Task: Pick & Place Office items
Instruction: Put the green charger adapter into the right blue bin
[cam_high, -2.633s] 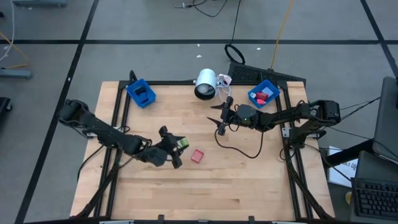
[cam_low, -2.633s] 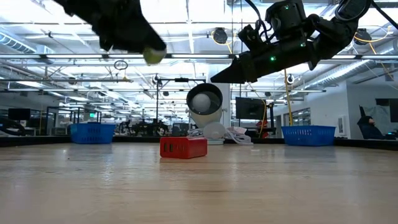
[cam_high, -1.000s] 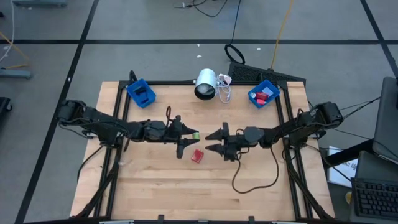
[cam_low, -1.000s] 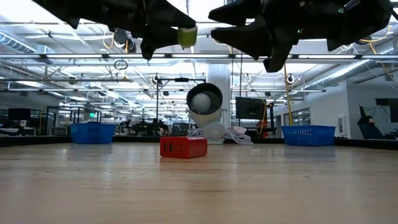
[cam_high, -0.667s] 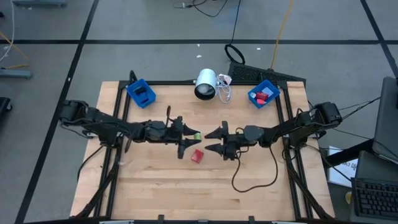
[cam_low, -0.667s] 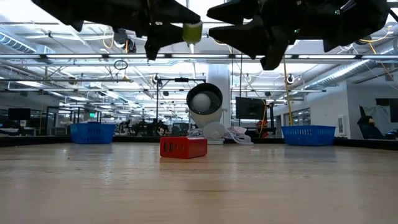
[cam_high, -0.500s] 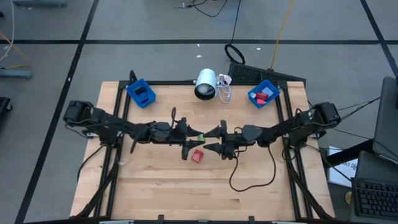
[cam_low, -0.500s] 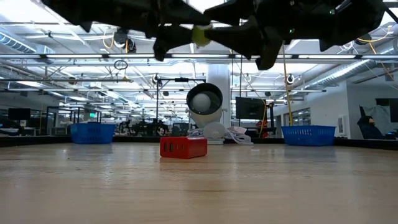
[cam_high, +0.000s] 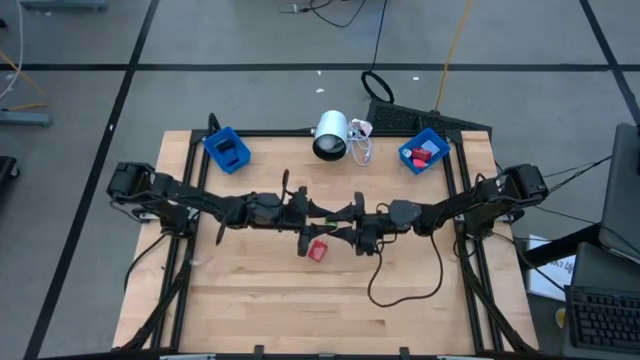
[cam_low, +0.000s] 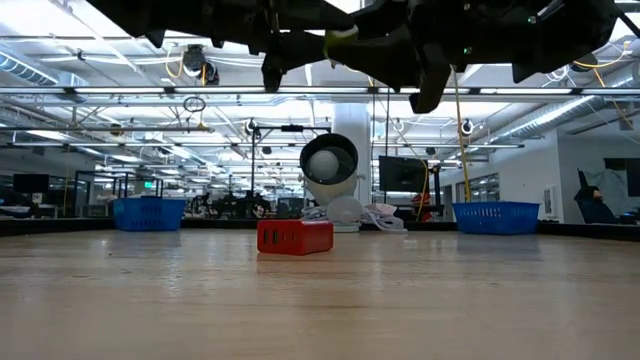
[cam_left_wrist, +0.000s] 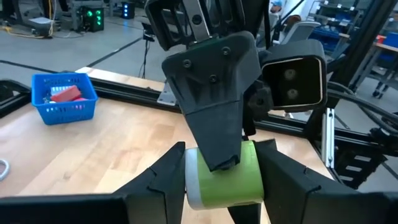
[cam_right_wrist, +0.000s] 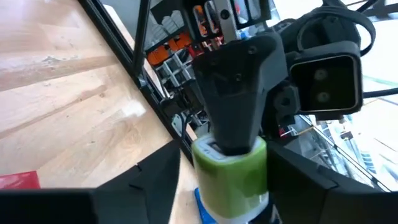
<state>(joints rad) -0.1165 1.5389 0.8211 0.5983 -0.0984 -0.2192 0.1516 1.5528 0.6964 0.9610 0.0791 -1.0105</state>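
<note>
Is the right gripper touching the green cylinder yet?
Cannot tell. In the left wrist view the green cylinder sits between the left gripper's jaws; the right gripper's finger overlaps its top, but no contact or gap shows plainly.

- The green cylinder (cam_left_wrist: 225, 173) is half covered in the left wrist view by a dark finger of the right gripper (cam_high: 345, 222) crossing its front, and its lower end is just inside the picture's edge.
- From above, that cylinder (cam_high: 327, 220) is only a sliver between the two grippers (too small to make out its shape).
- In the low view both arms are cut off by the upper edge.
- The contents of the left blue bin (cam_high: 227, 150) are too small to tell.
</note>
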